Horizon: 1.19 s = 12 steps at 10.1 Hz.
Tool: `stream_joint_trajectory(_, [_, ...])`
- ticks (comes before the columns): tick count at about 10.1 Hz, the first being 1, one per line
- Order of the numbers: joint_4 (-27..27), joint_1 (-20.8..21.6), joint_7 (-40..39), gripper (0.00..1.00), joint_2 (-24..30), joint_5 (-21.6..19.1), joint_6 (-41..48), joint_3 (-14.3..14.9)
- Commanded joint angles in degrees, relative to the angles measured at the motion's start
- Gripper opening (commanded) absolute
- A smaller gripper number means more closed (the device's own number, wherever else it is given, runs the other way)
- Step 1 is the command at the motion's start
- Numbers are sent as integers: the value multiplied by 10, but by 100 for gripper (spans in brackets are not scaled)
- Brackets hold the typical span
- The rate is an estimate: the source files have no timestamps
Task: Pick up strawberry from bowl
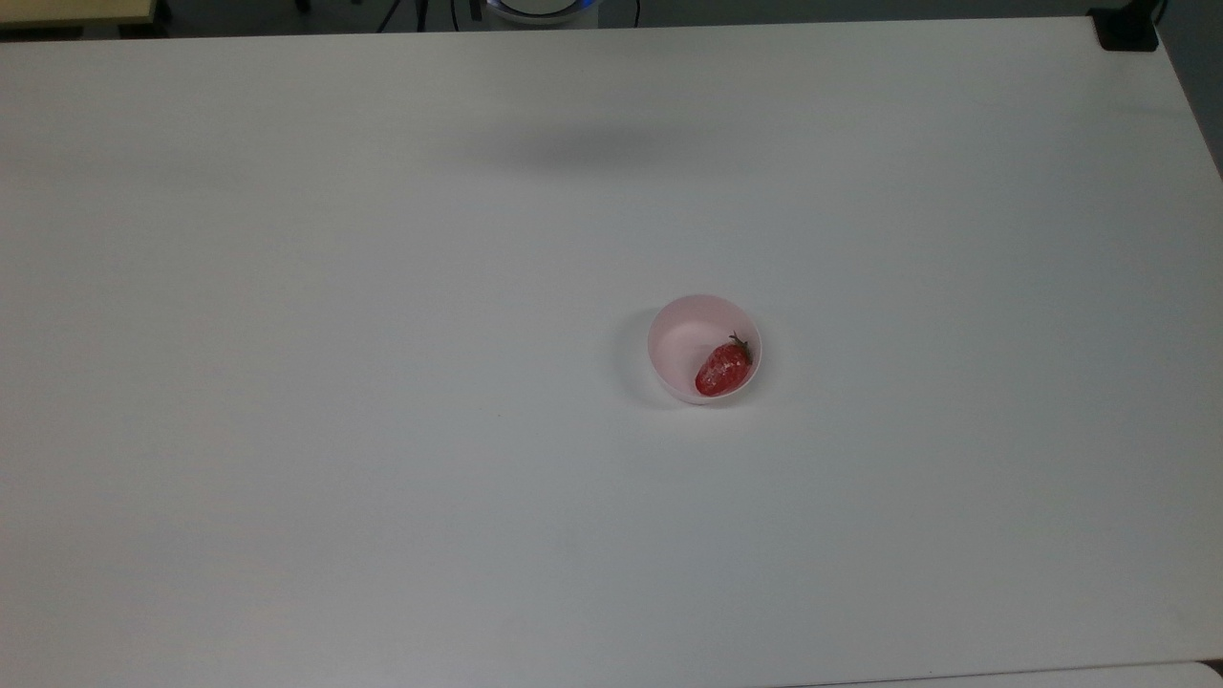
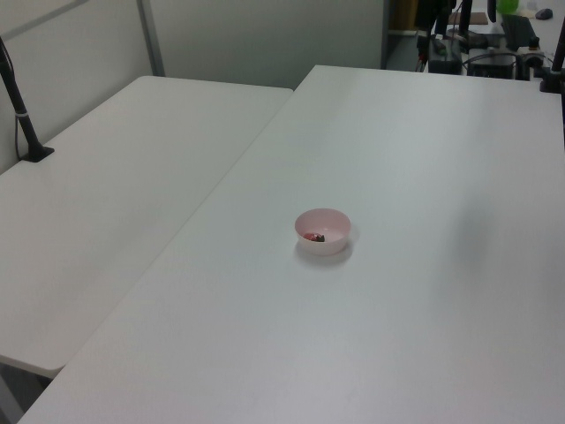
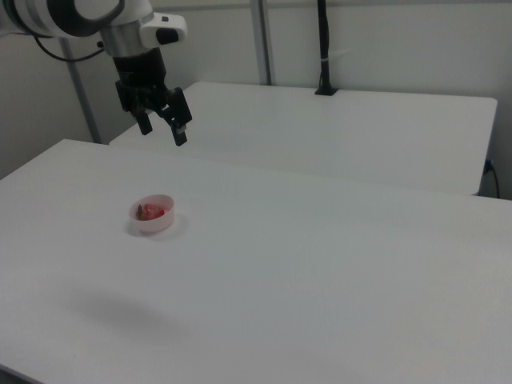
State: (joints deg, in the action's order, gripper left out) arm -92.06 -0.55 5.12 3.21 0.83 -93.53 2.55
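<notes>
A small pale pink bowl (image 1: 680, 333) stands on the white table, a little right of centre in the top view. Inside it lies a red strawberry (image 1: 723, 369) with a green cap, resting against the wall nearest the top view's lower right. The left view shows the bowl (image 2: 325, 217) with the strawberry (image 2: 314, 237) low inside. In the right view the bowl (image 3: 155, 226) holds the strawberry (image 3: 150, 211), and my gripper (image 3: 165, 134) hangs open high above and behind it, with nothing between its fingers.
A second white table (image 2: 132, 159) adjoins this one, with a seam between them. A black clamped pole (image 3: 323, 48) stands on its far edge. A black clamp (image 1: 1127, 29) sits at the top view's upper right corner. The robot base (image 1: 540, 8) is at the table's far edge.
</notes>
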Motion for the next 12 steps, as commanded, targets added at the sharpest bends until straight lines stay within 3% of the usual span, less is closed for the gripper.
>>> stream_joint_trajectory(1, [-9,10,-7,100,6,-1,-4,9])
stream_joint_trajectory(6, [-10,11,-9,100,5,-1,-5,9])
stream_joint_trajectory(10, [-10,15,-98,100,-36,25,-7,2])
stream_joint_trajectory(12, [-15,14,-102,100,-83,58,-7,-49])
